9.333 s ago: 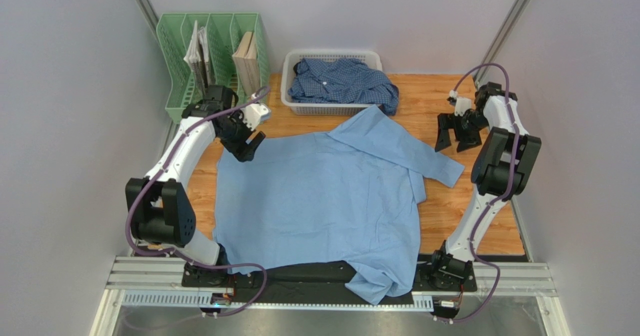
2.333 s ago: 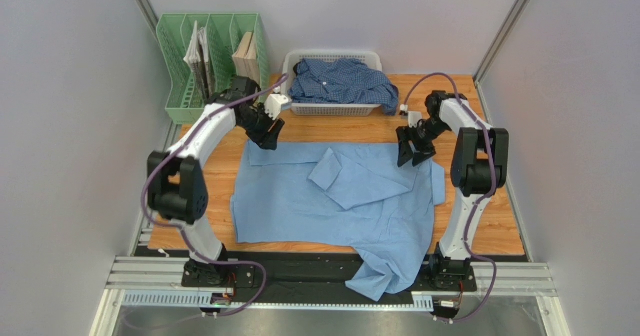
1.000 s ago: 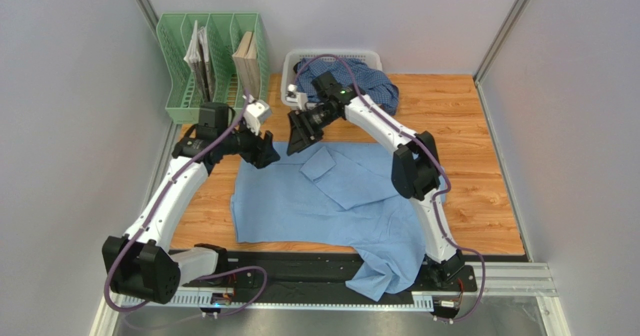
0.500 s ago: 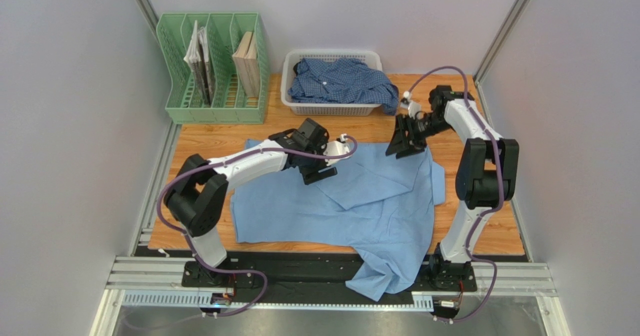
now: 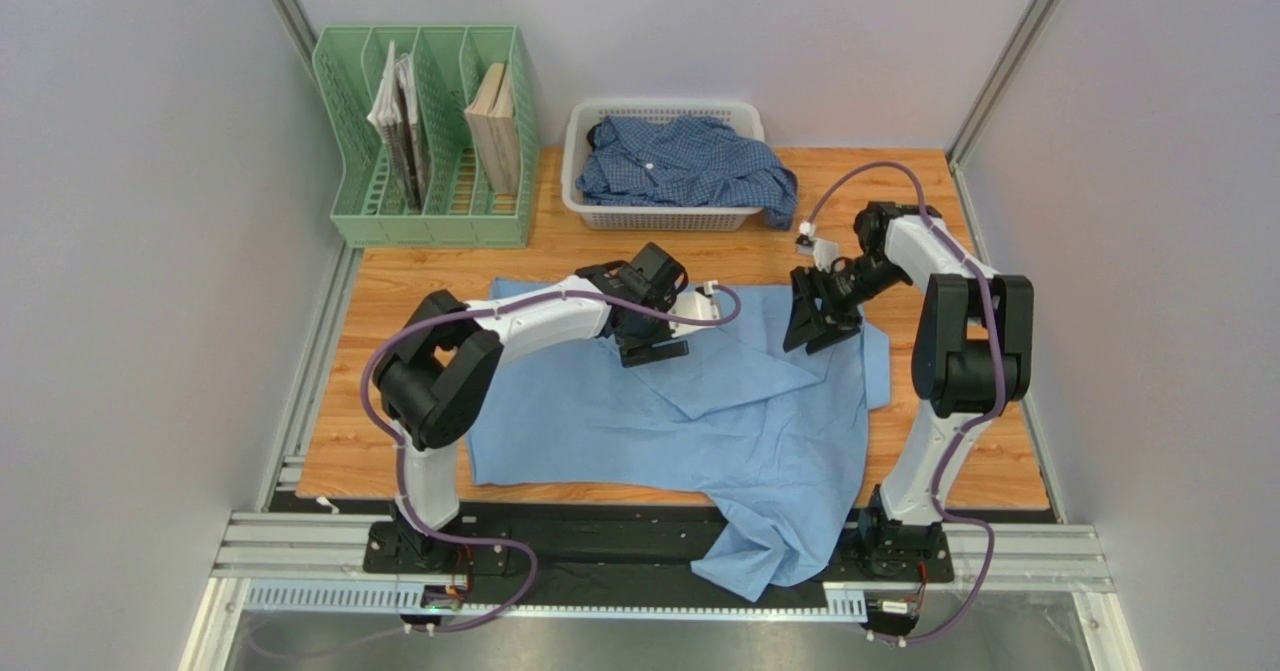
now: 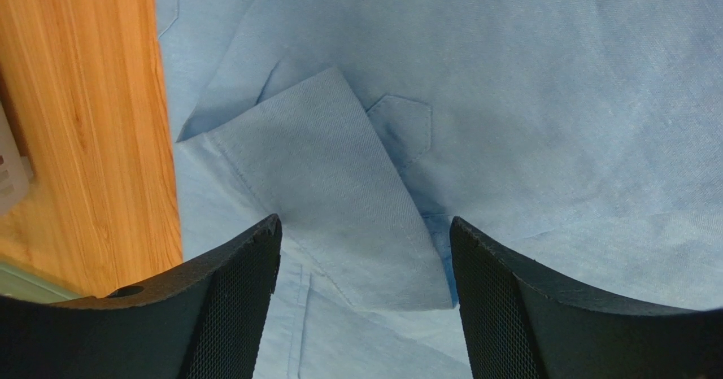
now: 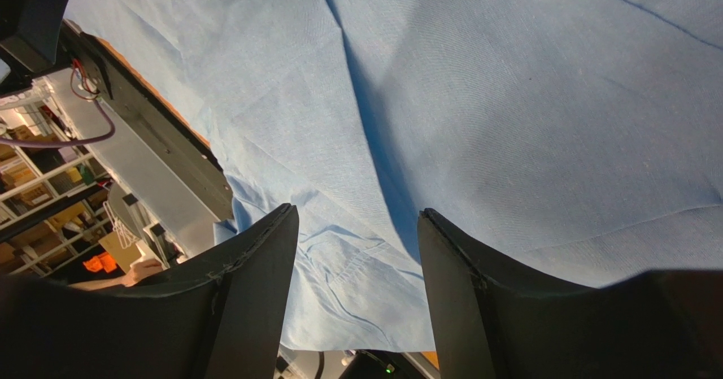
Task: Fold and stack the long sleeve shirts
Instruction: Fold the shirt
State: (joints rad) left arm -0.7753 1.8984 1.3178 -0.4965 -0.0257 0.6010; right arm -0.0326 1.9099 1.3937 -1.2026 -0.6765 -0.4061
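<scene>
The light sky-blue long sleeve shirt point(image 5: 676, 416) lies spread on the wooden table point(image 5: 854, 391), one sleeve folded across its chest. My left gripper point(image 5: 657, 347) hovers open over that sleeve's cuff point(image 6: 339, 193), jaws either side of it point(image 6: 365, 252), nothing gripped. My right gripper point(image 5: 807, 332) stands open just above the shirt's far right part point(image 7: 509, 99), nothing between its fingers point(image 7: 356, 226). The darker checked long sleeve shirt point(image 5: 684, 161) lies bunched in the white basket point(image 5: 589, 203).
A green file rack point(image 5: 428, 131) with books stands at the back left, next to the basket. The light shirt's lower corner point(image 5: 759, 551) hangs over the near edge onto the black base rail. Grey walls close in both sides.
My left arm swung right from the shirt's far left corner to the folded cuff. My right arm drew back from the cuff to the shirt's right side. The sleeve stays folded.
</scene>
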